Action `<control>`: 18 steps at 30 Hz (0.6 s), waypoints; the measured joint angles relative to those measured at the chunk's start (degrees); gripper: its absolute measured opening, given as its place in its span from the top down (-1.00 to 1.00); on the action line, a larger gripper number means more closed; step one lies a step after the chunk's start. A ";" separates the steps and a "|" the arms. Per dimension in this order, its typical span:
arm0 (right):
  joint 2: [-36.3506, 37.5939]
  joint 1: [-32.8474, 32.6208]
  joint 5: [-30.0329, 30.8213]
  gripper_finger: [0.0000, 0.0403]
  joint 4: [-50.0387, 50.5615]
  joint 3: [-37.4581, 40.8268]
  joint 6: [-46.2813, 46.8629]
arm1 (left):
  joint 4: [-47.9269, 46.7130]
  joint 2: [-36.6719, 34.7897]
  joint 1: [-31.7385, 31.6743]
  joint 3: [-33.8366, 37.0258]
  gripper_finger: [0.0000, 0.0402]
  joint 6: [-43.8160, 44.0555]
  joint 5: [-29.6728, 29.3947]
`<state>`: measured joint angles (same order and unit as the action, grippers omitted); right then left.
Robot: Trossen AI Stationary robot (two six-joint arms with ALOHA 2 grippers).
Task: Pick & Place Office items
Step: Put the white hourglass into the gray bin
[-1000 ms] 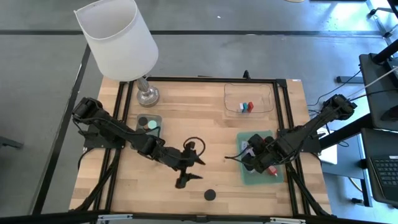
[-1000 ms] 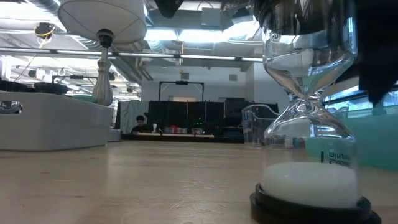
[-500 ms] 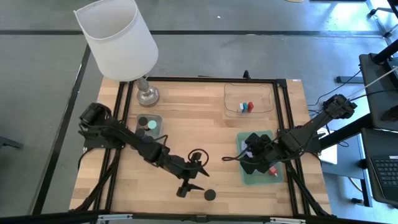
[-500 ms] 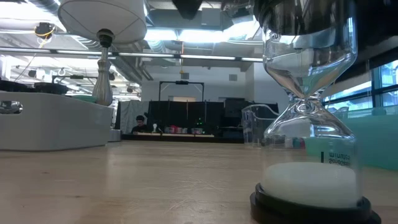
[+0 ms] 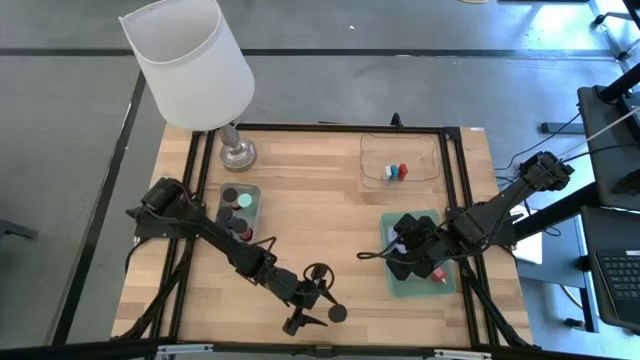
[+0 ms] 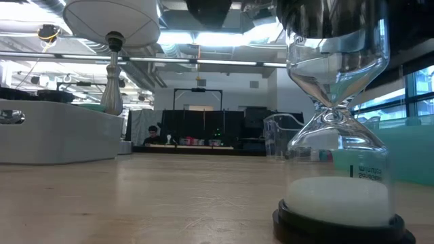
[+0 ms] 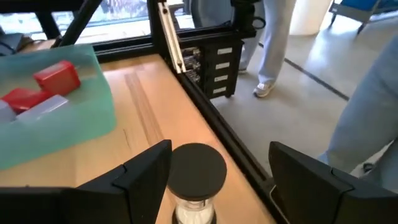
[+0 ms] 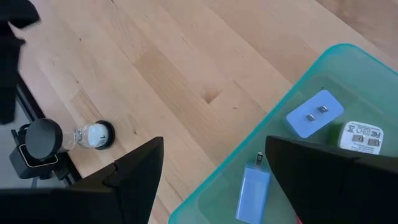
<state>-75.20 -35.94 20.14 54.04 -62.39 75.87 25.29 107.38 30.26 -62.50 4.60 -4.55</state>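
Left gripper (image 7: pixel 217 177) spread wide, just short of hourglass (image 7: pixel 198 180) near table's front edge, not touching. Right gripper (image 8: pixel 214 177) spread, empty, above green tray (image 8: pixel 323 87) holding blue plugs (image 8: pixel 314 113). Red blocks (image 5: pixel 400 171) sit in clear tray (image 5: pixel 372 150). Black caps (image 5: pixel 231 196) in small tray by lamp (image 5: pixel 190 60).

Pale wood-grain counter (image 5: pixel 320 210), matt finish, framed in black metal rail. Translucent green plastic tray (image 8: pixel 323 81), smooth. Clear glass hourglass (image 6: pixel 337 115), glossy, on black matt cap. Lamp (image 5: pixel 190 62) with white cloth-like shade, polished metal base. Red plastic blocks (image 7: pixel 59 78), slight sheen.
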 joint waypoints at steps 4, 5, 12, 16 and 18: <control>0.00 0.04 0.66 -0.41 -0.04 0.00 0.09 | 0.64 2.36 0.17 -0.02 -0.32 -3.66 -0.43; 0.00 0.04 0.82 -0.41 -0.07 0.00 0.11 | 0.66 2.75 0.13 -0.02 -0.32 -4.26 -0.43; 0.00 0.52 0.88 -0.41 -0.11 0.00 0.11 | 0.27 3.80 -0.43 -0.02 -0.32 -8.75 -3.54; -0.02 0.51 0.98 -0.41 -0.13 0.00 0.11 | 0.25 3.80 -1.09 -0.02 -0.32 -9.77 -2.81; -0.01 0.50 1.05 -0.41 -0.19 0.00 0.11 | 0.59 4.06 -1.40 -0.02 -0.32 -9.35 -1.18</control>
<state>-75.21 -35.44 21.19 53.85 -62.39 75.99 25.89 111.44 28.86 -62.52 -4.75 -5.73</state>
